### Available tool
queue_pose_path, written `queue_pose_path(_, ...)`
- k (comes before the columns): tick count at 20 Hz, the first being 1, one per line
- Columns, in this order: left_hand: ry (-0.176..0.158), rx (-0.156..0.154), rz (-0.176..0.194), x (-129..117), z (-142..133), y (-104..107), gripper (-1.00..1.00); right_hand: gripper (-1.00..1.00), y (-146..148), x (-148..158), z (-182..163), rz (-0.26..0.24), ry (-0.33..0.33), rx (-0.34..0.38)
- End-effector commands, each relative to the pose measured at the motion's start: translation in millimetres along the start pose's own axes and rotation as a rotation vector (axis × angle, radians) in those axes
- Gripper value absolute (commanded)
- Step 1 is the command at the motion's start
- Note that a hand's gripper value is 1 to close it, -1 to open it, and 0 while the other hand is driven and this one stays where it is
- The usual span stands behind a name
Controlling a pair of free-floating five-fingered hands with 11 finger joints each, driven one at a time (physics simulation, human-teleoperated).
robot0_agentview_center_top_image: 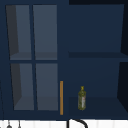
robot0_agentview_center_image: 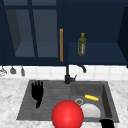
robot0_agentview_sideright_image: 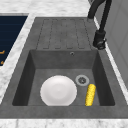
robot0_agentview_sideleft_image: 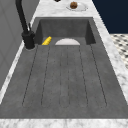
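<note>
Grey stone sink (robot0_agentview_center_image: 27, 105) set in a marble counter (robot0_agentview_sideright_image: 15, 65), navy wall cabinet (robot0_agentview_center_top_image: 95, 30) above.
One white round plate (robot0_agentview_sideright_image: 58, 90), one yellow corn cob (robot0_agentview_sideright_image: 90, 94), one red ball (robot0_agentview_center_image: 67, 115); left hand (robot0_agentview_center_image: 37, 92) open, right hand (robot0_agentview_center_image: 107, 123) unclear.

A simulated home kitchen: a dark grey sink (robot0_agentview_sideright_image: 32, 62) with drainboard set in a marble worktop (robot0_agentview_center_image: 10, 100), a black tap (robot0_agentview_center_image: 68, 75), white wall tiles, and navy wall cabinets (robot0_agentview_center_top_image: 95, 30) above.

Even, flat light with no glare; the cabinet (robot0_agentview_center_top_image: 95, 50) interior stays dim, the sink (robot0_agentview_sideright_image: 35, 65) walls carry soft shading, and all edges look blurred.
</note>
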Motion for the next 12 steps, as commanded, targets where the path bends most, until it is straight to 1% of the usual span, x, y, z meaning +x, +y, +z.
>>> queue_pose_path(1,0.000,-0.101,-0.020,4.5,-10.5,1.9,-1.00,0.00,0.0,0.0,0.0,0.000,0.000,0.000)
queue_pose_path(2,0.008,0.001,-0.044,5.0,-5.0,2.0,-1.00,0.00,0.0,0.0,0.0,0.000,0.000,0.000)
queue_pose_path(3,0.006,-0.001,-0.027,7.6,-2.5,0.3,-1.00,0.00,0.0,0.0,0.0,0.000,0.000,0.000)
queue_pose_path(4,0.005,-0.004,-0.014,4.3,-2.6,0.3,-1.00,0.00,0.0,0.0,0.0,0.000,0.000,0.000)
queue_pose_path(5,-0.013,-0.011,-0.005,9.5,-0.8,-0.5,-1.00,0.00,0.0,0.0,0.0,0.000,0.000,0.000)
queue_pose_path(6,-0.038,-0.009,0.022,3.8,1.9,-0.1,-1.00,0.00,0.0,0.0,0.0,0.000,0.000,0.000)
queue_pose_path(7,-0.063,-0.031,0.011,6.4,-2.1,2.9,-1.00,0.00,0.0,0.0,0.0,0.000,0.000,0.000)
queue_pose_path(8,-0.112,-0.041,-0.018,8.5,-0.9,7.3,-1.00,0.00,0.0,0.0,0.0,0.000,0.000,0.000)
queue_pose_path(9,-0.125,-0.045,-0.020,9.4,-0.4,8.5,-1.00,0.00,0.0,0.0,0.0,0.000,0.000,0.000)
queue_pose_path(10,-0.124,-0.062,-0.022,11.1,0.3,11.0,-1.00,0.00,0.0,0.0,0.0,0.000,0.000,0.000)
queue_pose_path(11,-0.125,-0.064,-0.034,11.5,0.7,14.5,-1.00,0.00,0.0,0.0,0.0,0.000,0.000,0.000)
queue_pose_path(12,-0.124,-0.074,-0.039,13.9,1.4,17.2,-1.00,0.00,0.0,0.0,0.0,0.000,0.000,0.000)
